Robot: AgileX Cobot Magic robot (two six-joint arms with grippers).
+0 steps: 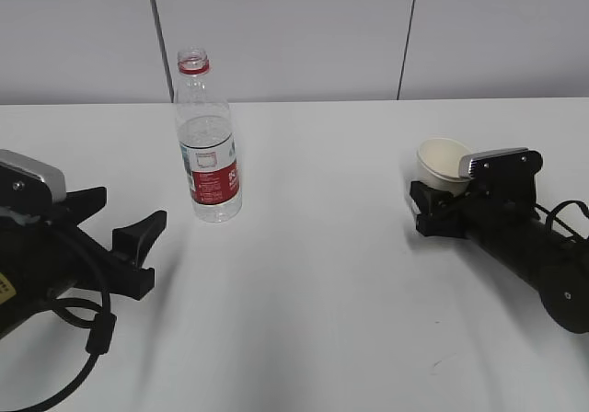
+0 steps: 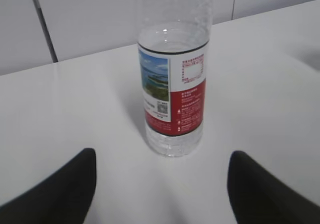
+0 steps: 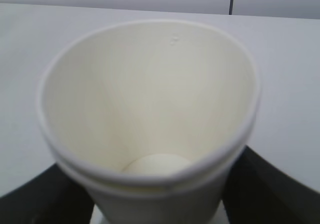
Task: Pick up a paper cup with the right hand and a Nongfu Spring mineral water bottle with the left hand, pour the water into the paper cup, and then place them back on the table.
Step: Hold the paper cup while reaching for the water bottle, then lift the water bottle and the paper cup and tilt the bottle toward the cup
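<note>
The Nongfu Spring mineral water bottle point(image 1: 209, 154) stands upright and uncapped on the table point(image 1: 322, 274) at the back left, with water point(image 2: 172, 39) up to just above its red-and-white label. My left gripper point(image 1: 129, 211) is open and empty, low over the table in front of the bottle. In the left wrist view the bottle point(image 2: 173, 99) stands just ahead of the gap between the fingers of the left gripper point(image 2: 161, 171). My right gripper point(image 1: 425, 208) is closing on the paper cup point(image 1: 440, 162), which tilts. In the right wrist view the cup point(image 3: 150, 99) fills the frame; its inside looks dry.
A grey panelled wall point(image 1: 294, 26) runs behind the table's far edge. The left arm's black cable point(image 1: 83, 338) loops at the front left.
</note>
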